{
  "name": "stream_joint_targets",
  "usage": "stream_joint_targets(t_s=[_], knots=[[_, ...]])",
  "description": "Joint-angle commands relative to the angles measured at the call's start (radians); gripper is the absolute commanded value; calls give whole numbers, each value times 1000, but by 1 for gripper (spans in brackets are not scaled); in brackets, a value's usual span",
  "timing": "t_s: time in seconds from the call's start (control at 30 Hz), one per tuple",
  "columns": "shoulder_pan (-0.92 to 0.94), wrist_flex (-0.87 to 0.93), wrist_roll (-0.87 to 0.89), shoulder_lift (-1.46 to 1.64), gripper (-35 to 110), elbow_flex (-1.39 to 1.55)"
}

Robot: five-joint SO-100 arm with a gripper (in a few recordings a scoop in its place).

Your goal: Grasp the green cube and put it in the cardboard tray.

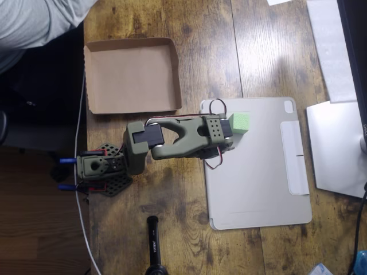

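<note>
Overhead view shows a wooden table [229,46] with dark, grained planks, and an olive-green robot arm [172,137] reaching from its base [100,169] at the left edge towards the right. The arm's head sits over the upper left corner of a grey tablet cover [258,172], which lies flat on the wood. The green cube [239,122] rests on that cover near its top edge, right up against the front of the arm's head. The gripper [229,127] is mostly hidden under the arm's own body from this angle, so I cannot tell whether its fingers are apart, together or pressed on the cube; the cube shows just at its tip, touching or very nearly so. Red and black wires loop around the head on the upper and lower sides. The cardboard tray [92,80] lies on the table up and to the left of the arm, well apart from the cube, its plain brown inside holding nothing. A white cable [80,137] runs down the left side past the base. A person's grey sleeve [34,20] shows at the top left corner. A black cylindrical object [153,240] stands at the bottom edge, and a pale monitor stand [335,146] sits at the right.
</note>
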Motion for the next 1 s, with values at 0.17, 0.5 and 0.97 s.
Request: stream_joint_targets(t_s=[0.17,0.5,0.97], knots=[[-115,94,-21,259,2,-2],[-81,146,-72,250,2,-75],[-100,153,-51,-8,3,-584]])
